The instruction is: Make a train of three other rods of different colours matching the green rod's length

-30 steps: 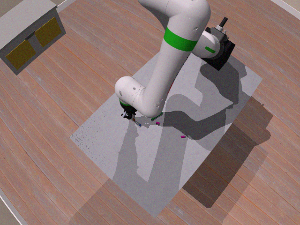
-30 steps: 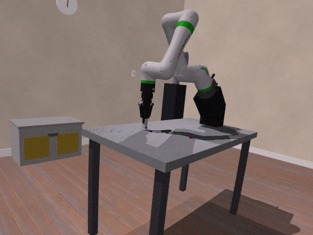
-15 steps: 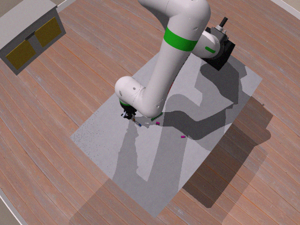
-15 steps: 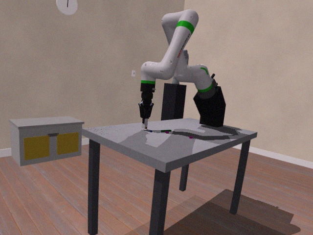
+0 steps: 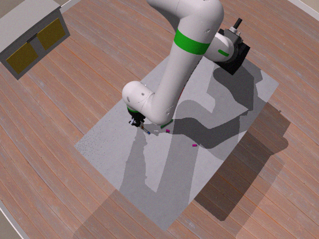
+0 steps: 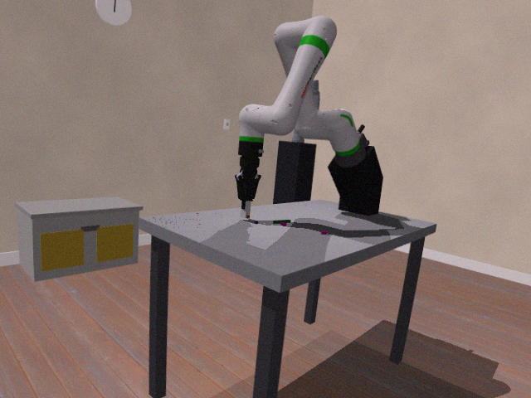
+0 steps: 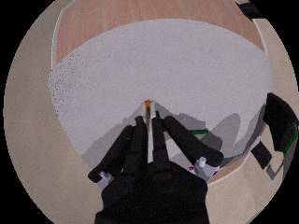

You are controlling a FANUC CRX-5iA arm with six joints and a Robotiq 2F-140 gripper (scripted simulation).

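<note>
My gripper (image 5: pixel 140 125) (image 6: pixel 247 211) points down over the grey table and is shut on an orange rod (image 7: pixel 148 107), whose lower end is close above the table top. Just beside it lie a short grey rod (image 5: pixel 145 130) and a blue rod (image 5: pixel 148 132), end to end. The green rod (image 5: pixel 166 124) lies a little to the right, partly under my arm; it also shows in the exterior view (image 6: pixel 281 221). One magenta rod (image 5: pixel 167 130) lies next to the green rod, another magenta rod (image 5: pixel 194 145) farther right. In the wrist view only the orange rod's tip shows between the fingers (image 7: pixel 149 121).
My arm's base (image 5: pixel 233 56) stands at the table's far corner. My forearm hangs over the table's middle and hides part of it. A grey cabinet (image 5: pixel 31 33) with yellow doors stands on the floor to the left, away from the table.
</note>
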